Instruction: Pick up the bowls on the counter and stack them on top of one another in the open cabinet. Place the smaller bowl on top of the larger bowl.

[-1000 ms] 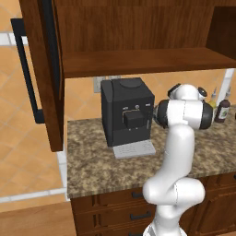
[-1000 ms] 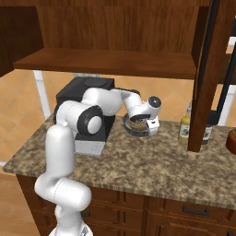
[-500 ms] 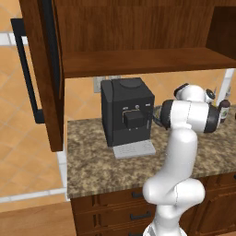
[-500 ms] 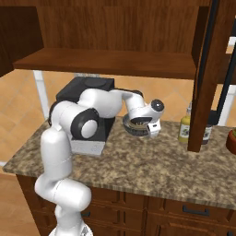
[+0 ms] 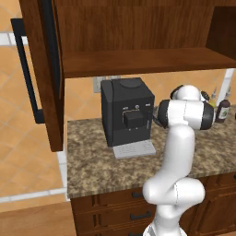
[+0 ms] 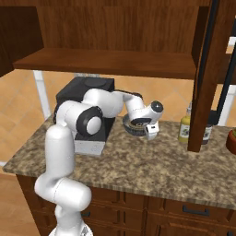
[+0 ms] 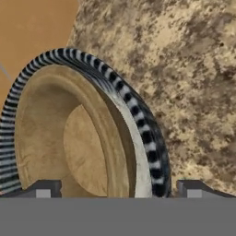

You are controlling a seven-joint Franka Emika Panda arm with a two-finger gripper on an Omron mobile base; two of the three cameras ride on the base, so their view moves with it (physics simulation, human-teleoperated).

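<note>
In the hand view we look straight down past our tool [image 7: 118, 191] at the larger bowl [image 7: 138, 120], its dark-and-pale banded rim running between the two fingertips [image 7: 44, 189], which stand wide apart on either side of that wall. Whether they press the rim we cannot tell. The smaller bowl, tan here, sits inside the larger one, and the speckled desk [image 7: 193, 69] lies beneath it.

From the right base view we see the tool [image 6: 148, 128] at the near rim of the larger bowl [image 6: 133, 128], which rests on the desk [image 6: 138, 170], just right of the black coffee machine [image 6: 85, 97]. A yellow-green bottle [image 6: 185, 127] and a dark bottle [image 6: 206, 133] stand further right, partly behind the open cabinet door [image 6: 207, 69]. A reddish thing [image 6: 231, 140] sits at the right edge.

Further up and back, the cabinet [image 6: 110, 62] shelf runs above the machine. From the left base view we see the desk [image 5: 92, 161], the coffee machine [image 5: 127, 113], the cabinet [image 5: 138, 60] and its other door [image 5: 41, 69] with a black bar handle [image 5: 28, 78].
</note>
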